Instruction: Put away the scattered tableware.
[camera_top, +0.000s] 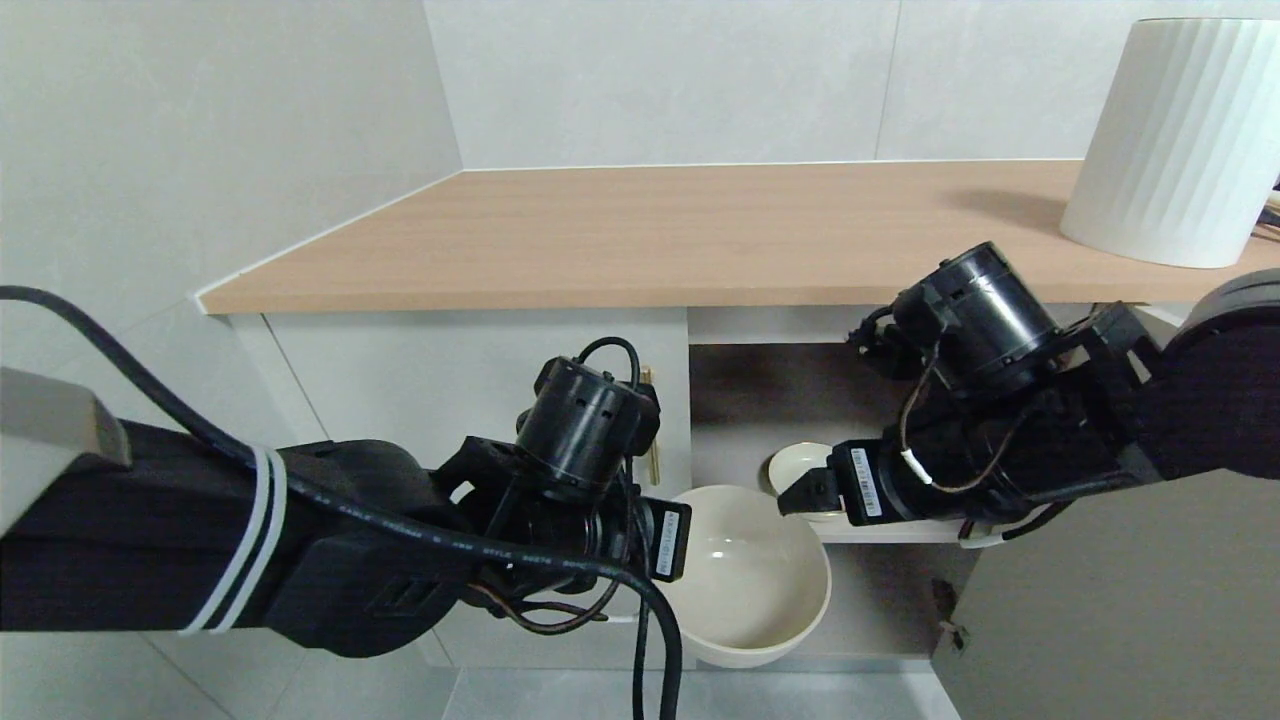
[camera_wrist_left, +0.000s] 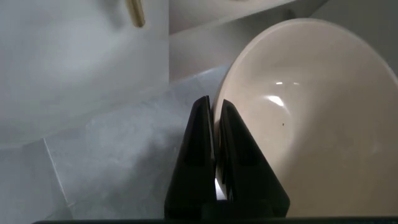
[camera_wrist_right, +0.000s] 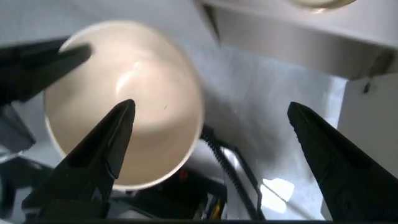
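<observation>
left hand is clamped on the bowl rim. the cabinet shelf lies just beyond the bowl; right hand, fingers apart, sits nearer it

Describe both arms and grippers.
Both are black with cylindrical wrist housings. The left arm carries a thick black cable and white bands; the right arm, thin wires and a white printed label. The left gripper and right gripper are black and tapered.

The large bowl, cream, glossy and empty, hangs mouth-up and slightly tilted, its rim pinched in the left gripper. A small bowl, also cream, stands upright on the shelf beyond it.
</observation>
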